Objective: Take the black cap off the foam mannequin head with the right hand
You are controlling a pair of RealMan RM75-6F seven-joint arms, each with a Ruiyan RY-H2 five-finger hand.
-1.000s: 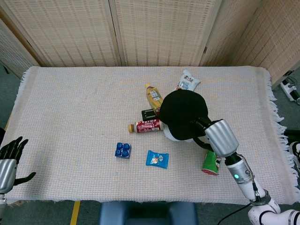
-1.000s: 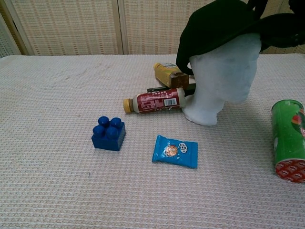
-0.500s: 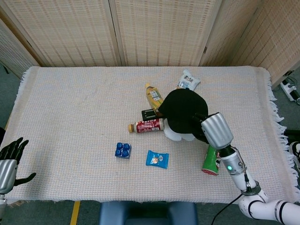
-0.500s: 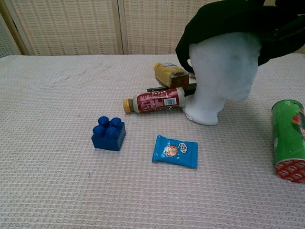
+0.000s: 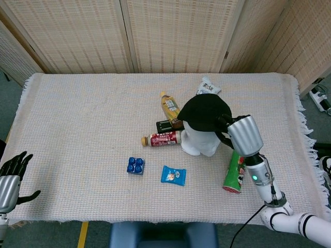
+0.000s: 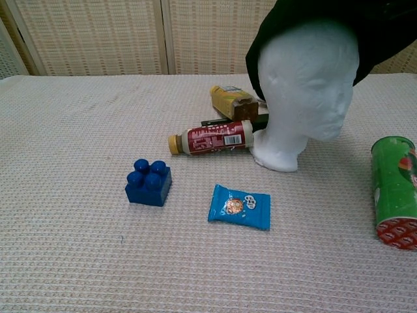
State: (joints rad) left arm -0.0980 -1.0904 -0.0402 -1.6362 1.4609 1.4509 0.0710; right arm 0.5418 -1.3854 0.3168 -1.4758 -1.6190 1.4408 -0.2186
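The white foam mannequin head (image 5: pixel 198 143) stands upright right of the table's middle, facing right in the chest view (image 6: pixel 305 91). The black cap (image 5: pixel 204 110) hovers over its crown, tilted, and only its lower edge (image 6: pixel 306 19) shows at the top of the chest view. My right hand (image 5: pixel 226 125) grips the cap at its right side; dark fingers merge with the fabric. The silver forearm (image 5: pixel 243 137) runs down to the right. My left hand (image 5: pixel 13 166) hangs off the table's front left corner, fingers spread, holding nothing.
A red-labelled bottle (image 6: pixel 212 139), a yellow bottle (image 6: pixel 231 101) and a black item (image 5: pixel 164 125) lie just left of the foam head. A blue brick (image 6: pixel 148 182) and a blue snack packet (image 6: pixel 239 207) sit in front. A green can (image 6: pixel 393 189) lies at the right, a white packet (image 5: pixel 207 84) behind.
The cap has risen and slid back off the foam head, baring the forehead and face. My right arm moved up and toward the back with it. The left hand stayed put.
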